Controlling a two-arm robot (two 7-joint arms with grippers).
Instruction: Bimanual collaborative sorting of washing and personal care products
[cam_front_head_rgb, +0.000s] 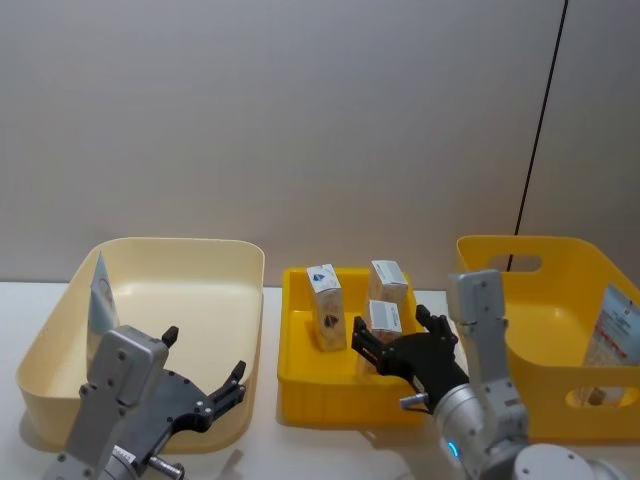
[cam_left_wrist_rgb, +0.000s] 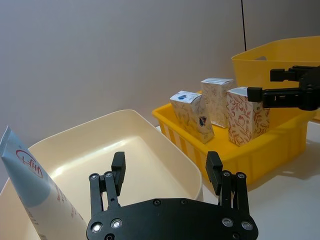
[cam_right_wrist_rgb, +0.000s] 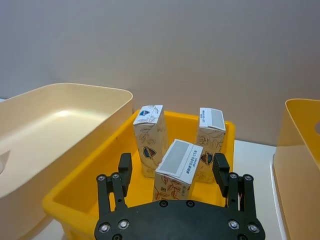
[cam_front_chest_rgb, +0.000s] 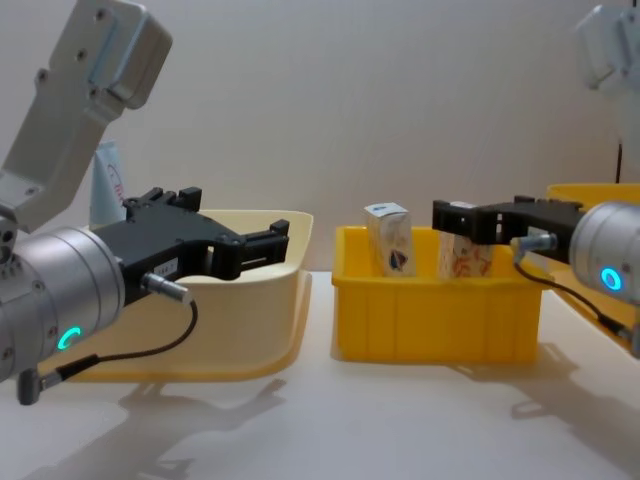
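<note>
Right claw (cam_right_wrist_rgb: 172, 161), spread wide, faces three cartons (cam_right_wrist_rgb: 178, 169).

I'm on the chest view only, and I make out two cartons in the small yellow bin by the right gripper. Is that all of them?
Observer: No, three. There is a blue-printed carton, an orange-printed carton at the back, and the nearest carton in front of it.
Operator: Is the nearest one gripped?
Observer: No. The right gripper is open, that carton between its fingers with a gap on each side.
Operator: Anything in the big yellow bin to the right?
Observer: One pale-blue tube stands tilted at the right side of the big yellow bin.
</note>
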